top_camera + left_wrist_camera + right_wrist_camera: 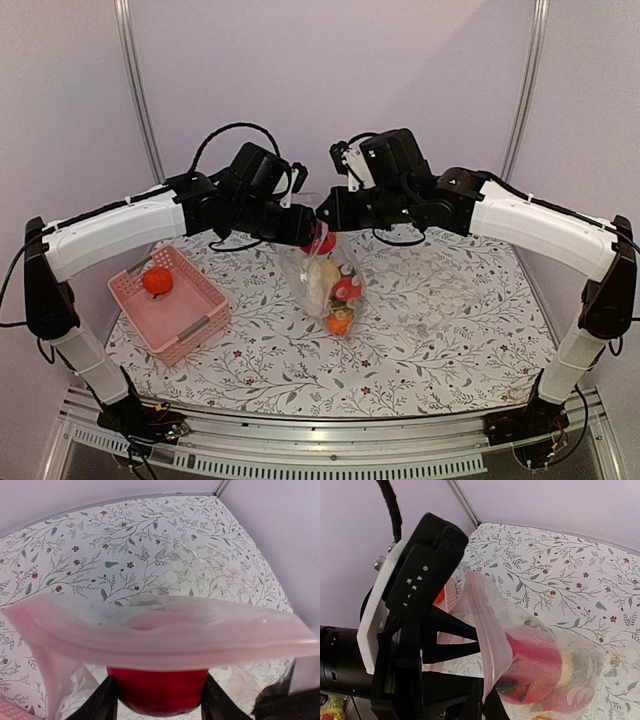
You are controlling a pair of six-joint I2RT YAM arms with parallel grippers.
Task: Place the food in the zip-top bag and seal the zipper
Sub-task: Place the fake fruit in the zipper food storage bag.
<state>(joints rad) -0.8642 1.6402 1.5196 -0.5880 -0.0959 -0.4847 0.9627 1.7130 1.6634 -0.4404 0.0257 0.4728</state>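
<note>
The left gripper (159,685) is opening over a red toy fruit (159,695) at the mouth of the zip-top bag (322,285), centre frame in the top view. The right gripper (487,702) looks pinched together on the zipper (489,630). The bag hangs between them with several food pieces (340,292) inside. Its film looks thin, limp and slippery, so the stiffer zipper strip is the better hold. Both arms reach inward, wrists meeting above the tabletop (450,330). An orange piece (156,281) lies in the pink basket (195,325), lower left.
</note>
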